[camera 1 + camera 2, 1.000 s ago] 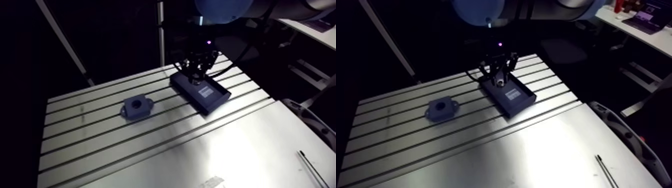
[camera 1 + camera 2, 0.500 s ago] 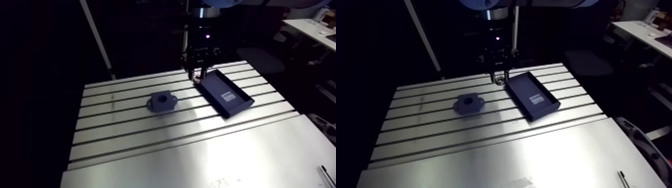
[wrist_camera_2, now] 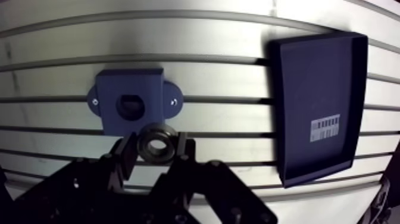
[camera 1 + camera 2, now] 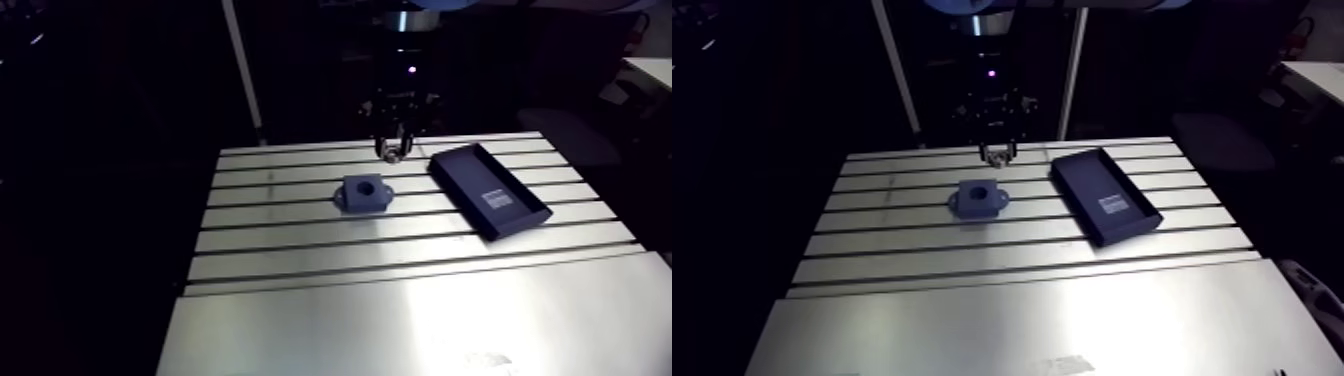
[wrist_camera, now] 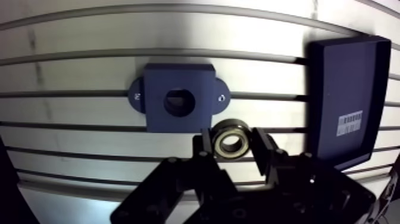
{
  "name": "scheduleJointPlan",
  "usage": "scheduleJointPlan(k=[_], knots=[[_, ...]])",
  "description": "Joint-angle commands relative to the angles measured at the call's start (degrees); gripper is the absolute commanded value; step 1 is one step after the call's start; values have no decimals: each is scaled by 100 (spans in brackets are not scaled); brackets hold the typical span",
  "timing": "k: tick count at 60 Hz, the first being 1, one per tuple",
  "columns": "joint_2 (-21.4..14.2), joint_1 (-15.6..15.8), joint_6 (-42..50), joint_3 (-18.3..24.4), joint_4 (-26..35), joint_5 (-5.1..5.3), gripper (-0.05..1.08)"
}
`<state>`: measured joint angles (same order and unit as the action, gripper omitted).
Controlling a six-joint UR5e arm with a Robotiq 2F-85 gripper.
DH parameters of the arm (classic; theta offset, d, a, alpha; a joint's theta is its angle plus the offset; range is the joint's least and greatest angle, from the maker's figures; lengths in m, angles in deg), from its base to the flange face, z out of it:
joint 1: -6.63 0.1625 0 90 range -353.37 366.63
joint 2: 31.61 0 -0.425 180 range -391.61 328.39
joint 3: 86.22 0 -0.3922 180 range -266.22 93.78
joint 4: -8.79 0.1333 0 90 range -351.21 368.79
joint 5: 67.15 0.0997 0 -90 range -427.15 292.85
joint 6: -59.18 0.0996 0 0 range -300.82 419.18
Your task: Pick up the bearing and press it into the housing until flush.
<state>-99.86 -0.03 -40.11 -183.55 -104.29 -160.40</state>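
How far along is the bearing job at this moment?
Pickup looks done: the gripper is shut on the bearing, held above the table. In hand: the carry to the housing, which lies just ahead of the fingers with its bore empty. Left: line the bearing up over the bore and press it in until flush.

We see a slotted metal table (image 4: 400,310) carrying a dark blue housing (image 4: 363,193) (its round hole facing up) and, well apart from it, a shallow dark tray (image 4: 489,190).
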Motion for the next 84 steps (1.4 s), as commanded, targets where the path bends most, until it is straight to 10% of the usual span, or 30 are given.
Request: scheduleJointPlan(k=[1,84], knots=[[0,102,164,-18,-16,23,68],[500,376,204,-167,-658,67,68]])
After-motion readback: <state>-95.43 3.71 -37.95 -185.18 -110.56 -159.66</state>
